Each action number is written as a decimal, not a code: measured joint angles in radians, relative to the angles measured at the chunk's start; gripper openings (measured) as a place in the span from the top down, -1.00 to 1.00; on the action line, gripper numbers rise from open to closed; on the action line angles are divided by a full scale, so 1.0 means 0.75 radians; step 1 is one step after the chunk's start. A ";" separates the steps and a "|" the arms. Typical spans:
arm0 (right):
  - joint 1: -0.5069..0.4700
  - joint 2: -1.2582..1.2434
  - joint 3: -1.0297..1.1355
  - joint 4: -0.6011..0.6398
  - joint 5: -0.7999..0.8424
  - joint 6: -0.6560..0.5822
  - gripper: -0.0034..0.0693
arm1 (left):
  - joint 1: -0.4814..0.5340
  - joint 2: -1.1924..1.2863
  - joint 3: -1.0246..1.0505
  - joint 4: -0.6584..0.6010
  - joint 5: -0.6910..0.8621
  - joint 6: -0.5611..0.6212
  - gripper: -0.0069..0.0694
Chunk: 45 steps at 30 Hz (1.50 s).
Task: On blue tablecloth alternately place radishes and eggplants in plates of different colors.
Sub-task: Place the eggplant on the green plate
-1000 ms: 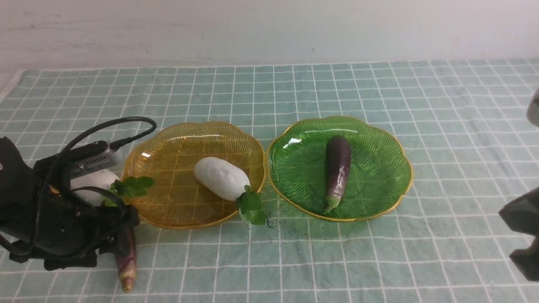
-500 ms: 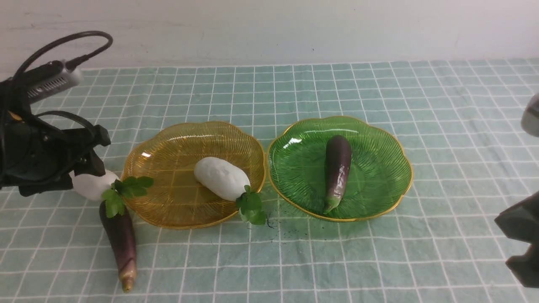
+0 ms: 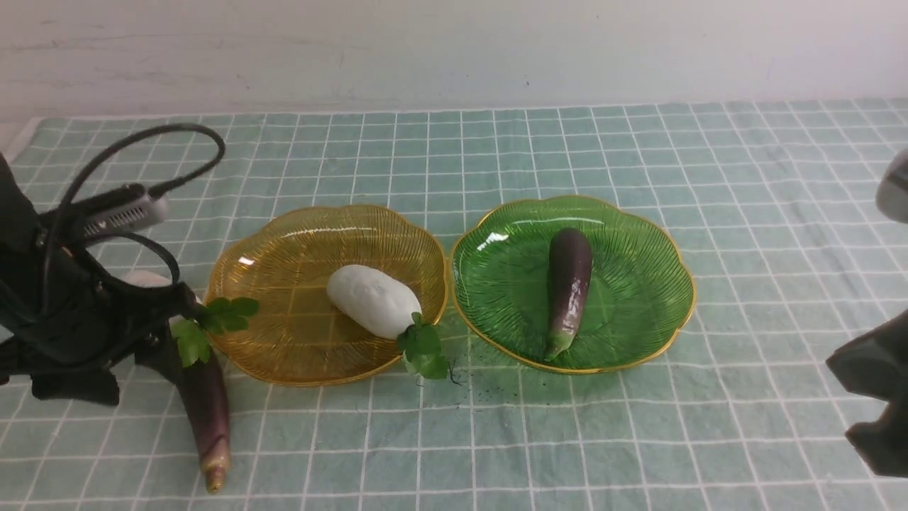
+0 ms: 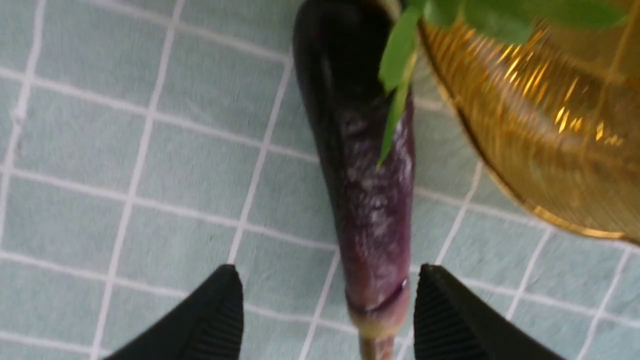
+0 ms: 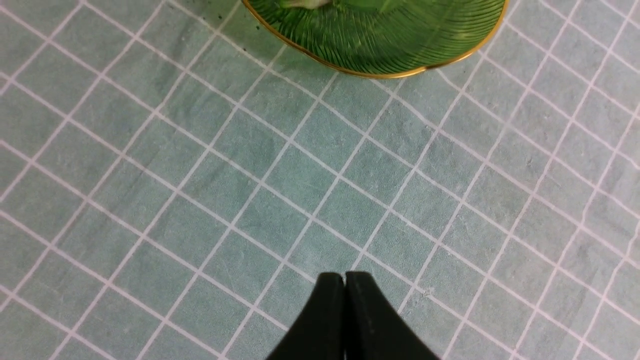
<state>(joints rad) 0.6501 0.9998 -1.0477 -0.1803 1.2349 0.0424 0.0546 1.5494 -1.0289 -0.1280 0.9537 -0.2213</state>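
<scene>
**Left gripper (image 4: 327,280) open over loose eggplant (image 4: 370,200)**

Jaws wide, straddling the loose eggplant's stem end, not clamped. It lies on the cloth (image 3: 496,142) just beside the amber plate (image 3: 298,241), with radish leaves (image 3: 213,316) draped over its fat end. Second radish (image 3: 145,278) is mostly hidden behind the left arm. Plated radish (image 3: 372,299) sits in amber, plated eggplant (image 3: 569,284) in the green plate (image 3: 638,284). Right gripper (image 5: 345,282) is closed and empty over bare cloth near green.

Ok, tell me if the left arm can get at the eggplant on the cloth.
Probably yes: the left hand is open over the eggplant, its stem end between the fingers. Only a radish leaf lies across it; the amber plate sits beside.
</scene>
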 joint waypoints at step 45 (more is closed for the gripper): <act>0.000 0.000 0.000 -0.027 -0.018 0.000 0.95 | -0.130 0.092 0.039 0.171 0.295 0.030 0.25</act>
<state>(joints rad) 0.6501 0.9998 -1.0477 -0.2004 1.2211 0.0424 -0.0431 1.6184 -0.9997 0.0000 1.1747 -0.1990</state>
